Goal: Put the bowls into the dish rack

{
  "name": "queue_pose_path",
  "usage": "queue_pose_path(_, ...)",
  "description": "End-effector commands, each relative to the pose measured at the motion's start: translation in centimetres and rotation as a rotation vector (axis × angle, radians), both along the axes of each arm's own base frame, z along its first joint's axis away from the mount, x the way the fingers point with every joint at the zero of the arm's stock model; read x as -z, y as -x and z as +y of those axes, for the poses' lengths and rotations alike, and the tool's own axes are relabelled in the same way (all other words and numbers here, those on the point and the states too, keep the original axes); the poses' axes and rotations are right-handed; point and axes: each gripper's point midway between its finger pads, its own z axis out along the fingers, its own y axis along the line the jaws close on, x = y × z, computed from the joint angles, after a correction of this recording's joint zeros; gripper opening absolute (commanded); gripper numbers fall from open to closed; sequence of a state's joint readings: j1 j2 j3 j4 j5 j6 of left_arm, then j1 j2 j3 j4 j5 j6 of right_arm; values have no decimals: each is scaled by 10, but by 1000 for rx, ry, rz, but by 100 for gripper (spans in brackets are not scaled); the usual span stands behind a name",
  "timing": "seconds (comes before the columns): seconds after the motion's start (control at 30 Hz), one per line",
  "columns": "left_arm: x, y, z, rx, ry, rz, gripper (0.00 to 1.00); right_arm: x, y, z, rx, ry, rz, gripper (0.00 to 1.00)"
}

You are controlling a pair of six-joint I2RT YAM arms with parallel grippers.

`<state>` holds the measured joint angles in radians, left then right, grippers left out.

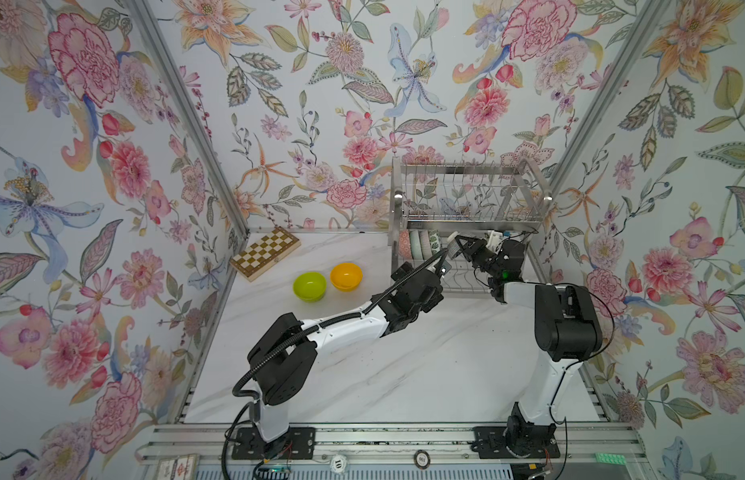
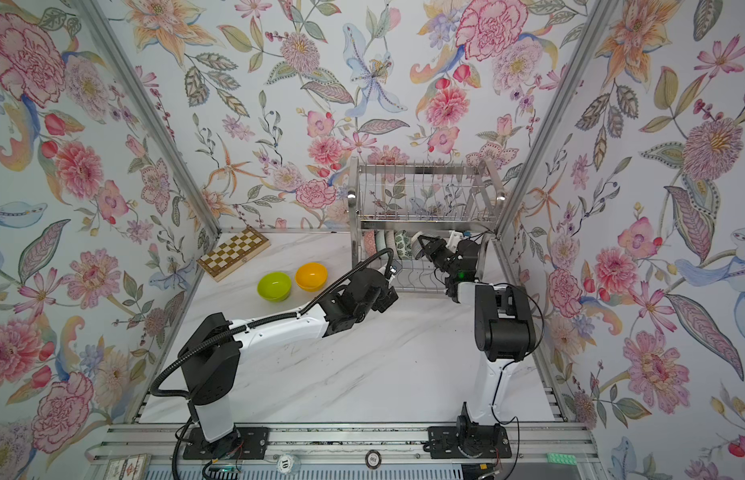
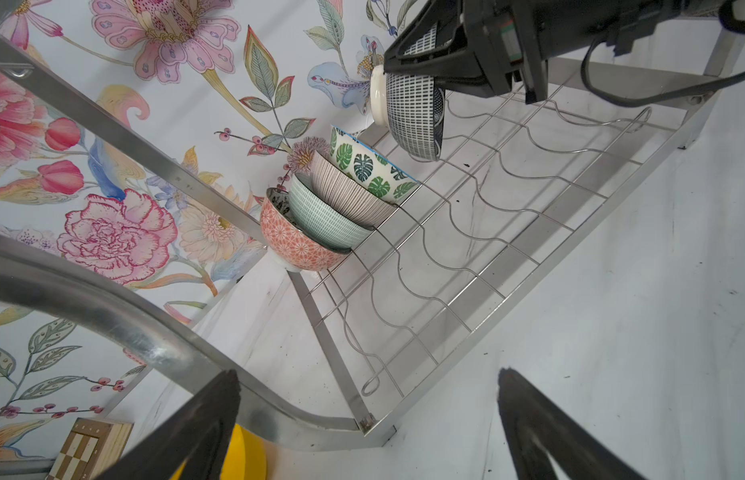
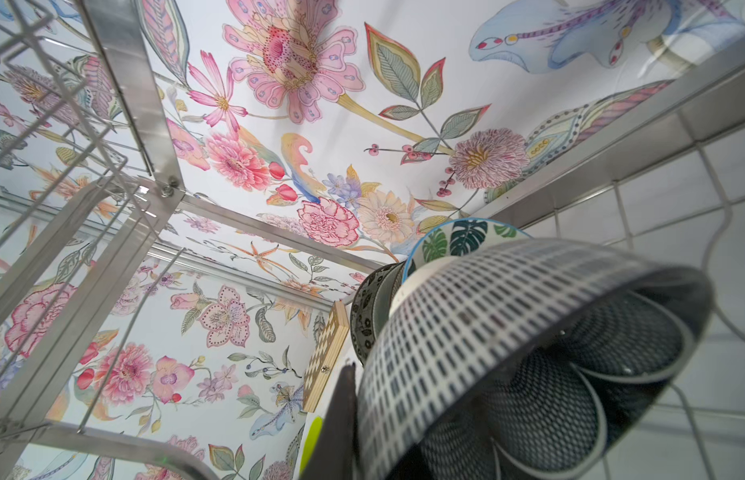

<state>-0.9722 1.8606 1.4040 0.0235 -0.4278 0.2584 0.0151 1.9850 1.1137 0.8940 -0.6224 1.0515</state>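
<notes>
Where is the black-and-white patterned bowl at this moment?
The black-and-white bowl is gripped by the right tool over the lower shelf of the dish rack, on the right in both top views, beside the leaf-patterned bowl.

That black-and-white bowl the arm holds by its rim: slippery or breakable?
The black-and-white bowl looks like glazed ceramic with a thick white foot, so it is probably stiff, heavyish and chippable against the wires of the dish rack. The right tool pinches only its rim, so the smooth surface might slip or let it swing.
</notes>
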Motion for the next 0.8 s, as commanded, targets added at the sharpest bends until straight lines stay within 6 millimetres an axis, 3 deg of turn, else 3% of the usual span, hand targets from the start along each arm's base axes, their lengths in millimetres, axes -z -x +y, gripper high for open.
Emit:
queue_pose_path(0.0, -17, 1, 3, -11, 2, -42, 99, -34, -12, 1, -19, 46, -128, 0)
queue_pose_path(0.23, -16, 0, 4, -15, 1, -44, 99, -14, -29, 2, -25, 38, -94, 0)
queue_pose_path(0.47, -16, 0, 3, -16, -4, -50, 99, -6, -40, 10, -72, 23, -85, 0)
queue_pose_path(0.77, -16, -1, 3, -15, -2, -48, 99, 5, -43, 10, -85, 6, -64, 0)
